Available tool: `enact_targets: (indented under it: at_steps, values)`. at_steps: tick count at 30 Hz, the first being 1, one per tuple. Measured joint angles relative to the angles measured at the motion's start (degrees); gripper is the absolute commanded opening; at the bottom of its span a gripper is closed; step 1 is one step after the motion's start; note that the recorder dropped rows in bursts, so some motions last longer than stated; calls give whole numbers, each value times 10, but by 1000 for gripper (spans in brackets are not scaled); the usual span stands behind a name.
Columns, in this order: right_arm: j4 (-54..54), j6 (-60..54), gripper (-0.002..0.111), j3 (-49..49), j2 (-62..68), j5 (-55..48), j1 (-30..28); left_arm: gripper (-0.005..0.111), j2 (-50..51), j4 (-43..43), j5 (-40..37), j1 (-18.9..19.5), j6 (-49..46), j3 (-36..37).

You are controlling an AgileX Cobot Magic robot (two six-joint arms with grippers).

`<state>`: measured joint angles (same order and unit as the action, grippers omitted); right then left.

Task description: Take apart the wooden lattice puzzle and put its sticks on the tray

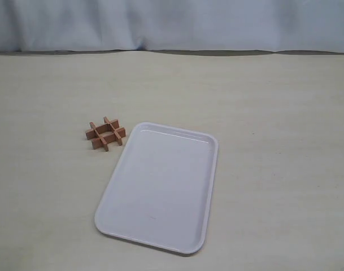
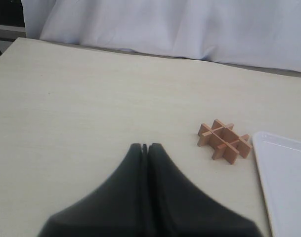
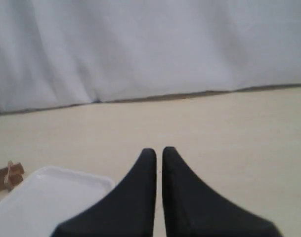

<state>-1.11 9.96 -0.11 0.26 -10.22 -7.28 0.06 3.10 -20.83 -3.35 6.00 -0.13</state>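
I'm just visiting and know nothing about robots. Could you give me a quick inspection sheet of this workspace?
Surface: pale beige wood-grain table, flat.
Job's things: small reddish-brown wooden lattice puzzle, assembled, lying close beside a corner of the large white plastic tray; nothing on the tray.
Clutter: nothing seen.
Grippers: left black gripper shut, right black gripper shut but for a sliver, both empty.
Cables: nothing seen on the table.
Surroundings: white draped cloth behind the table.

High exterior view overlooks everything; both low wrist views share puzzle (image 2: 224,141) and tray (image 2: 283,177).
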Motion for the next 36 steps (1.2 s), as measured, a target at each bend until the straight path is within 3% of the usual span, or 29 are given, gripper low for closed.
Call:
enact_targets:
  at_steps: [12,15,18,23,27,30,33,36]
  values:
    - [0,20,4,0,0,342,0,0,0,0,0,0,0,0]
    - [2,188,4,0,0,278,0,0,0,0,0,0,0,0]
    - [21,229,4,-2,9,272,0,0,0,0,0,0,0,0]
    - [-8,205,4,-147,179,195,0,0,0,0,0,0,0,0]
    - [-117,196,4,-283,339,35,0,0,0,0,0,0,0,0]
    - [-123,167,4,-333,425,-34,10,0,0,0,0,0,0,0]
    - [-95,118,4,-365,502,-61,55,0,0,0,0,0,0,0]
    - [-82,100,4,-407,598,-81,137,0,0,0,0,0,0,0]
